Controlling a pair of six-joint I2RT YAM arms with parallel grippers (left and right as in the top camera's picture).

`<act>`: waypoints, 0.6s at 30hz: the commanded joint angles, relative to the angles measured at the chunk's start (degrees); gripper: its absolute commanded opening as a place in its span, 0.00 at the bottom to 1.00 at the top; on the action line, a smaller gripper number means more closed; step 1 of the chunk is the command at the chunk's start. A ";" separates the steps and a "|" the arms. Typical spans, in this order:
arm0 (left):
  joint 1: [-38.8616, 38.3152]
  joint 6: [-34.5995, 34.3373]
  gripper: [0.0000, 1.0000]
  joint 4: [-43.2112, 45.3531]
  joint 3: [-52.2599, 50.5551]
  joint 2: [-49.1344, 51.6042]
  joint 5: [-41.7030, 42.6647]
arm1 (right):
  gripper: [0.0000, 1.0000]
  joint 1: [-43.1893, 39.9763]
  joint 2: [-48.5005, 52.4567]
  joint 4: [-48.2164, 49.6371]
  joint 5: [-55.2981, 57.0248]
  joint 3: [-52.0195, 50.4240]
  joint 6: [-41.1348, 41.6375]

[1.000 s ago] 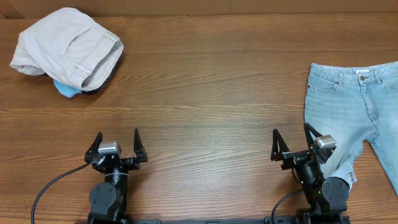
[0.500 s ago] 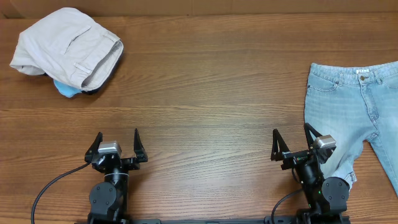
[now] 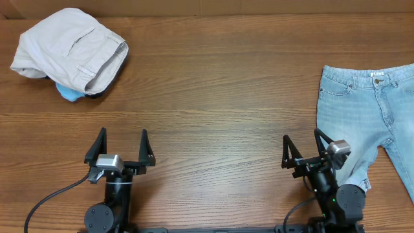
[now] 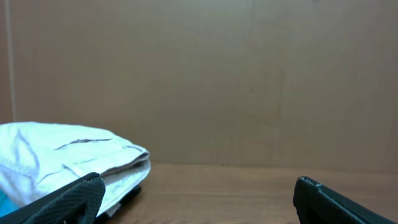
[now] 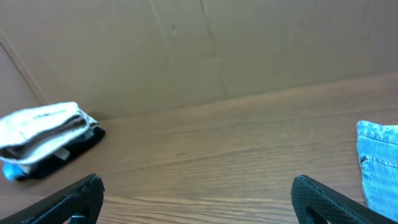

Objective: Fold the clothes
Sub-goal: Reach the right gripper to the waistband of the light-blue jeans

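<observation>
The light blue jeans [image 3: 369,110] lie spread flat at the table's right edge, waistband toward the back; one leg runs down past my right arm. In the right wrist view only their corner [image 5: 379,162] shows at the far right. My right gripper [image 3: 301,137] stands open just left of the jeans, holding nothing [image 5: 198,190]. Well away from the jeans, my left gripper [image 3: 123,134] is open and empty at the front left [image 4: 199,193].
Folded beige khaki trousers [image 3: 68,45] sit at the back left corner on top of a light blue item [image 3: 68,94] and something dark; both wrist views show them [image 4: 62,158] [image 5: 43,130]. A cardboard wall [image 4: 249,74] backs the wooden table [image 3: 213,97].
My left gripper has shifted a little, its fingers now reaching slightly farther back over the table and its wrist nearer the front edge. The right arm and the jeans have not moved.
</observation>
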 commanded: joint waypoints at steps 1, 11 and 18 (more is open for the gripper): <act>0.57 0.90 1.00 -4.52 6.71 0.26 2.25 | 1.00 -0.15 2.19 -3.65 -0.55 9.18 3.04; 0.57 0.87 1.00 -31.91 32.87 19.56 -0.22 | 1.00 -0.15 28.96 -28.76 -1.01 33.55 5.38; 0.57 0.26 1.00 -44.87 50.71 42.38 9.03 | 1.00 -0.15 54.51 -36.63 -3.69 50.53 1.07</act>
